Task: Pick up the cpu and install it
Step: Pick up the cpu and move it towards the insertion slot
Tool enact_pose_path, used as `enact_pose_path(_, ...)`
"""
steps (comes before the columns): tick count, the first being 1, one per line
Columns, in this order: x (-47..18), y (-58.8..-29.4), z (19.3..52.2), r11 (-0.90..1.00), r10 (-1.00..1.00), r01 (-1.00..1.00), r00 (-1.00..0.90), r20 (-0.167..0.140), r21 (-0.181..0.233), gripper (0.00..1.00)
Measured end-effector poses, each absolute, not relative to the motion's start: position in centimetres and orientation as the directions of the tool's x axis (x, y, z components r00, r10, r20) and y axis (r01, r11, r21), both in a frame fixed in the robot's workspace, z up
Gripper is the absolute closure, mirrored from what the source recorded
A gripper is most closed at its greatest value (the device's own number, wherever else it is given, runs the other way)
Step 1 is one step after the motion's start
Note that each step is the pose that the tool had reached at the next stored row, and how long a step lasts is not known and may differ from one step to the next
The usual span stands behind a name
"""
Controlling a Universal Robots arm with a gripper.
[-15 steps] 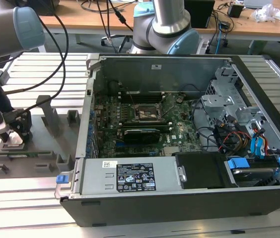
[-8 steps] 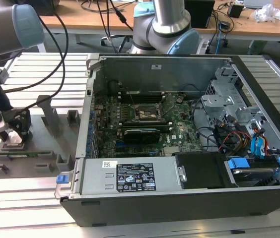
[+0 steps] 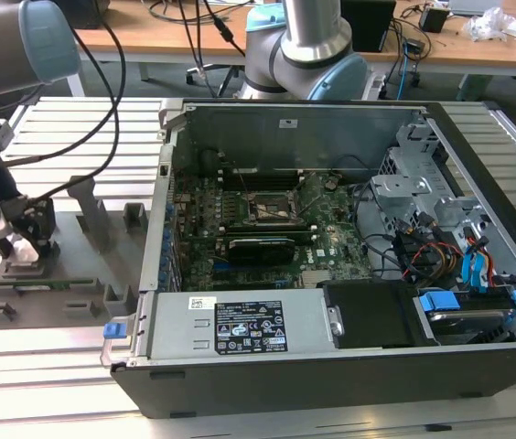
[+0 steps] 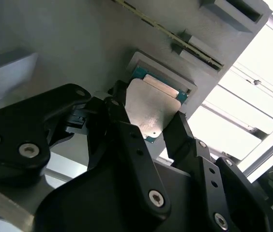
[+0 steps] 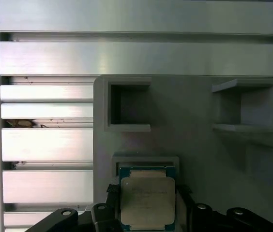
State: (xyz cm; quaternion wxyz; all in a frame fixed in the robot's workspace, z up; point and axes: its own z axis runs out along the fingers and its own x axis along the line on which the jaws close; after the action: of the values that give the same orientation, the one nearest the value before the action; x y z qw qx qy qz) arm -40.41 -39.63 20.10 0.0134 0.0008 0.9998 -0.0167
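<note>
The cpu [image 4: 152,104], a small square chip with a pale silver top and green edges, lies in a recess of the grey plastic holder [image 3: 75,283] at the exterior view's left. My gripper [image 3: 26,245] is down over that holder. In both wrist views its black fingers [image 4: 119,113] press against two opposite sides of the cpu [image 5: 147,203], so the gripper [image 4: 148,118] is shut on it. The chip still rests in its recess. Inside the open computer case, the dark socket frame [image 3: 272,208] sits on the motherboard [image 3: 331,242].
The open computer case [image 3: 285,119] fills the middle and right of the exterior view, with a power supply [image 3: 240,322], cables and drive bays [image 3: 450,219]. Upright grey blocks [image 3: 89,206] stand on the holder beside my gripper. The slatted metal table [image 3: 84,123] lies underneath.
</note>
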Motion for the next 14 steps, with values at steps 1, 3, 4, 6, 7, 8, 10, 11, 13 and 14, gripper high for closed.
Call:
enact_pose_path(1, -40.4, -39.6, 20.2, 0.999, 0.001, 0.002, -1.0, -0.027, -0.034, 0.45)
enact_pose_path(3, -40.4, -39.6, 20.3, 0.999, 0.001, 0.002, -1.0, -0.027, -0.034, 0.45)
enact_pose_path(4, -40.4, -39.6, 20.5, 0.999, 0.001, 0.002, -1.0, -0.027, -0.035, 0.45)
enact_pose_path(6, -40.4, -39.6, 20.7, 0.999, 0.001, 0.002, -1.0, -0.027, -0.035, 0.45)
enact_pose_path(7, -40.4, -39.6, 20.8, 0.999, 0.001, 0.002, -1.0, -0.027, -0.036, 0.45)
enact_pose_path(8, -40.4, -39.6, 21.0, 0.999, 0.001, 0.002, -1.0, -0.027, -0.036, 0.45)
enact_pose_path(10, -40.4, -39.6, 21.2, 0.999, 0.001, 0.002, -1.0, -0.027, -0.036, 0.45)
enact_pose_path(11, -40.4, -39.6, 21.5, 0.999, 0.001, 0.002, -1.0, -0.027, -0.037, 0.45)
enact_pose_path(13, -40.4, -39.6, 22.0, 0.999, 0.001, 0.002, -1.0, -0.027, -0.037, 0.45)
enact_pose_path(14, -40.4, -39.6, 22.1, 0.999, 0.001, 0.002, -1.0, -0.027, -0.037, 0.45)
